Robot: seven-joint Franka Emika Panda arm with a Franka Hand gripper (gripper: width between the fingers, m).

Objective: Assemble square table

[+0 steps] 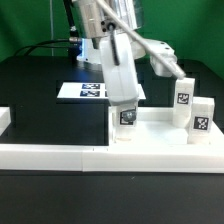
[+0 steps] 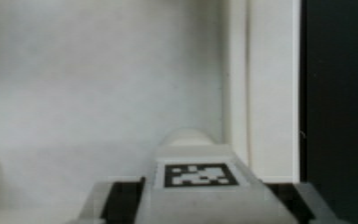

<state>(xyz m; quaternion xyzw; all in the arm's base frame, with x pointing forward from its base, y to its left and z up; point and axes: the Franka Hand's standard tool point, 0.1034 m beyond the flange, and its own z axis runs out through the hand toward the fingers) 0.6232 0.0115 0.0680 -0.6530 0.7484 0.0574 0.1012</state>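
The white square table top (image 1: 152, 124) lies flat behind the border wall. My gripper (image 1: 126, 108) points down over its corner on the exterior view's left and is shut on a white tagged leg (image 1: 127, 117), held upright at the top's surface. In the wrist view the leg (image 2: 197, 172) sits between my dark fingers (image 2: 123, 196), tag facing the camera, above the white top (image 2: 105, 90) near its edge. Two more tagged legs (image 1: 183, 97) (image 1: 201, 118) stand upright on the exterior view's right. A fourth leg is not clearly in view.
The marker board (image 1: 90, 91) lies on the black table behind the arm. The long low white border wall (image 1: 100, 154) runs along the front and turns up at the exterior view's left (image 1: 5, 120). Black table (image 2: 339, 100) shows beside the top's edge.
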